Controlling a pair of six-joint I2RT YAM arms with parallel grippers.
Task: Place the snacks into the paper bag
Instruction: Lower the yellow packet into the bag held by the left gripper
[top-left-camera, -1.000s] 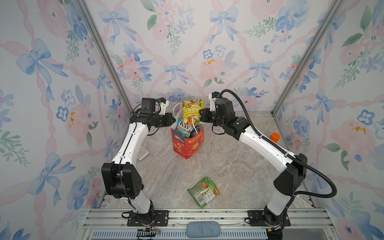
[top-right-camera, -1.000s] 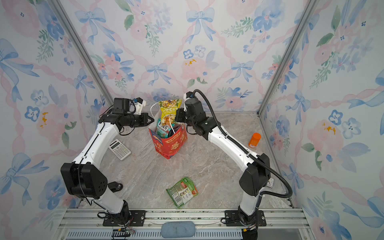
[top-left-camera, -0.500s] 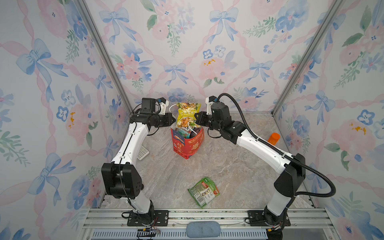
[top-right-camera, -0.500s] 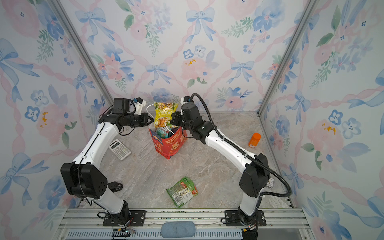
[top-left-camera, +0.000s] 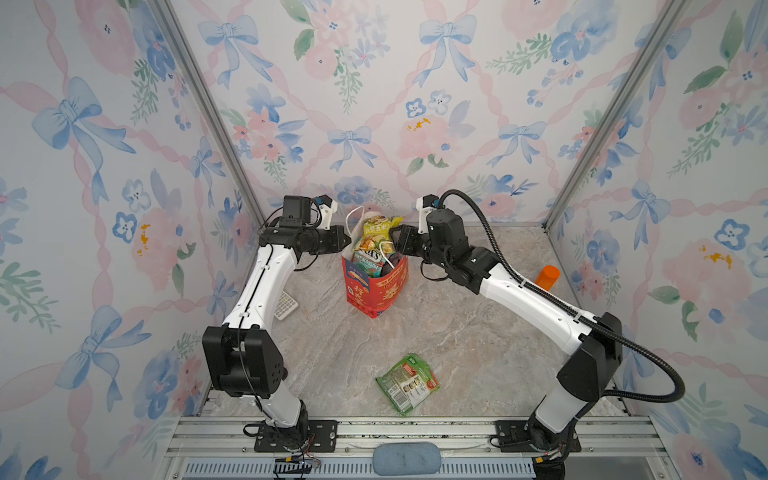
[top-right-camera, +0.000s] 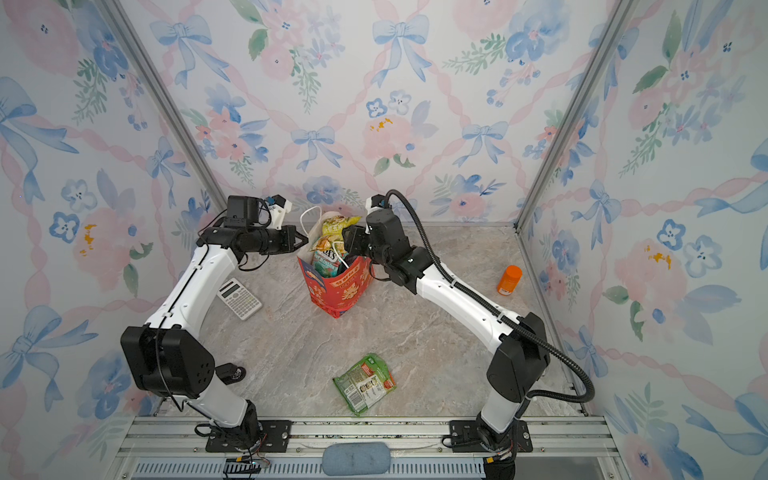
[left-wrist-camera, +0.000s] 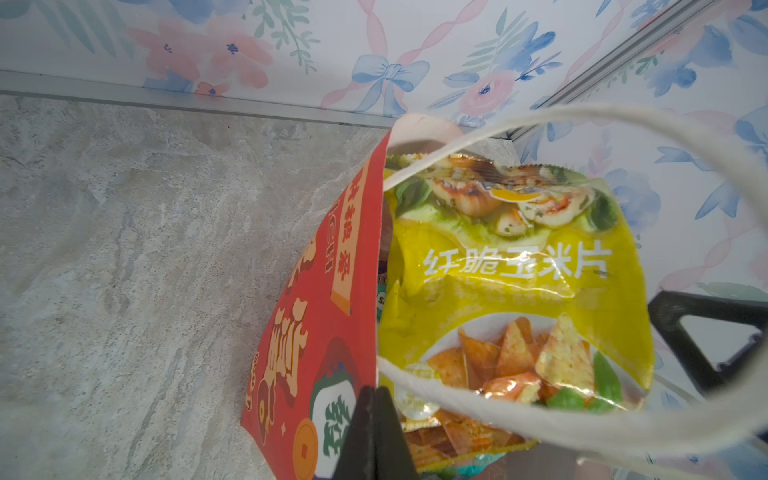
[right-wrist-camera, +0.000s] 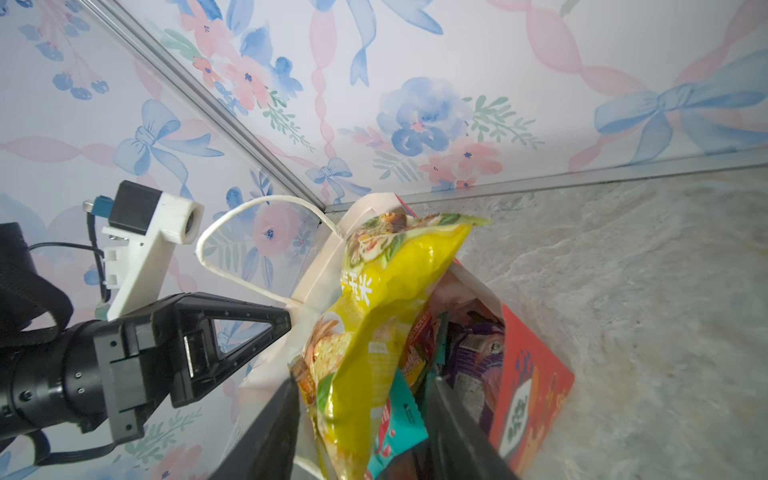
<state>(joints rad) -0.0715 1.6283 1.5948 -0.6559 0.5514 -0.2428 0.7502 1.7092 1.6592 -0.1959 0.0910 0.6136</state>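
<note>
left pincer (top-left-camera: 343, 245) clamps paper bag (top-left-camera: 382, 291) | right pincer (right-wrist-camera: 363, 382) apparently loose around yellow packet (right-wrist-camera: 386, 299)

Mouth of the paper bag (top-left-camera: 376, 291) is nearly blocked: the yellow packet (top-left-camera: 376, 230) stands high out of it, w/ other packets (top-left-camera: 368, 259) crowded under. The left tool (top-left-camera: 344, 243) pinches the bag rim on one side. The right tool (top-left-camera: 395, 244) sits at the opposite side, jaws apart around the yellow packet, so both flanks are taken. A cord handle (left-wrist-camera: 519, 419) loops over the opening. The desk (top-left-camera: 457, 353) in front of the bag is free up to the green packet (top-left-camera: 407, 382). The calculator (top-left-camera: 286, 305) lies beside the left arm, orange bottle (top-left-camera: 547, 277) near the right wall.
</note>
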